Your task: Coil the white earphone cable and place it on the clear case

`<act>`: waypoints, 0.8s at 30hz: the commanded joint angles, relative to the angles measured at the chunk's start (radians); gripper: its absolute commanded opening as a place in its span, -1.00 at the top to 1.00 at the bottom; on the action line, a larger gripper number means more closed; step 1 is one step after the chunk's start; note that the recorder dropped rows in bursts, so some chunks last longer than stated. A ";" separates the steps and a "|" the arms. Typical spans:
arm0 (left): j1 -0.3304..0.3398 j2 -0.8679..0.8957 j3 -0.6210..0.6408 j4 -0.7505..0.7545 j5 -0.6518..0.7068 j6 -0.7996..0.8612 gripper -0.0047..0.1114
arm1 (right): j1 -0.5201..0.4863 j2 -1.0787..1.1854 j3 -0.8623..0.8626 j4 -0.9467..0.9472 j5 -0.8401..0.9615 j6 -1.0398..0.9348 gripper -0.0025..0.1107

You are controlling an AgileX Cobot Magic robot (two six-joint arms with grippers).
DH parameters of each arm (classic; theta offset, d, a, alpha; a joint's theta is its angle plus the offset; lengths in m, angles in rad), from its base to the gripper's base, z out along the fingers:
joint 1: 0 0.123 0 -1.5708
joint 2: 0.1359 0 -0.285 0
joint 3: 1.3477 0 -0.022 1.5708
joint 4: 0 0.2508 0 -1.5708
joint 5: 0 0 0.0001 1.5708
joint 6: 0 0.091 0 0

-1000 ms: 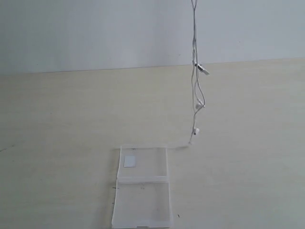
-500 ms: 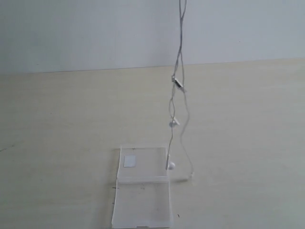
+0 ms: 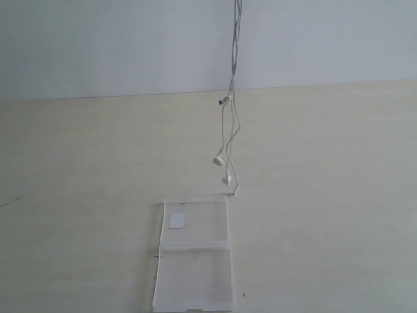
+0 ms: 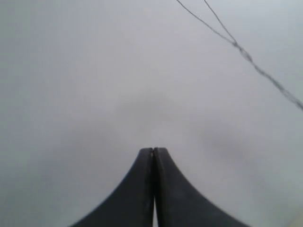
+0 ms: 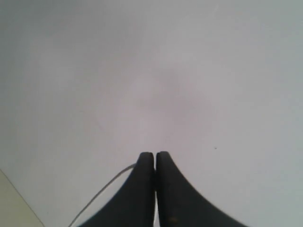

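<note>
The white earphone cable [image 3: 231, 127] hangs straight down from above the top edge of the exterior view. Its two earbuds [image 3: 218, 159] dangle low, and its lowest end [image 3: 235, 191] sits by the far right corner of the clear case [image 3: 195, 274]. The case lies open and flat on the table, with a white label [image 3: 177, 220] in its far half. Neither gripper shows in the exterior view. My right gripper [image 5: 155, 154] is shut, and the cable [image 5: 106, 189] comes out beside its fingers. My left gripper [image 4: 153, 150] is shut on nothing, and the cable [image 4: 246, 56] passes at a distance.
The pale wooden table [image 3: 339, 195] runs back to a plain white wall [image 3: 98, 45]. Both wrist views face that blank wall.
The hanging cable has moved left, from right of the case to its far right corner. It dipped half a second ago, and its lower end has since risen.
</note>
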 commanded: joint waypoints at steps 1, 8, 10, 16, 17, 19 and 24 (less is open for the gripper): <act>0.003 -0.004 -0.001 0.017 0.076 -0.554 0.92 | -0.001 -0.002 -0.002 -0.001 0.019 0.026 0.96; 0.003 0.064 -0.014 0.235 0.120 -1.025 0.92 | -0.001 -0.004 -0.002 -0.001 -0.003 0.026 0.96; 0.003 0.108 -0.038 0.298 0.114 -1.154 0.92 | -0.001 -0.004 -0.013 -0.001 -0.014 0.040 0.96; 0.003 0.267 -0.125 0.399 -0.005 -1.275 0.92 | -0.001 -0.002 -0.138 0.045 0.020 0.158 0.96; 0.003 0.285 -0.135 0.399 -0.023 -1.260 0.92 | -0.001 -0.002 -0.166 0.069 0.048 0.158 0.96; 0.003 0.297 -0.151 0.396 -0.060 -1.254 0.92 | -0.001 -0.004 -0.208 0.112 0.114 0.158 0.96; 0.003 0.297 -0.155 0.387 -0.167 -1.254 0.92 | -0.001 -0.022 -0.233 0.158 0.185 0.156 0.96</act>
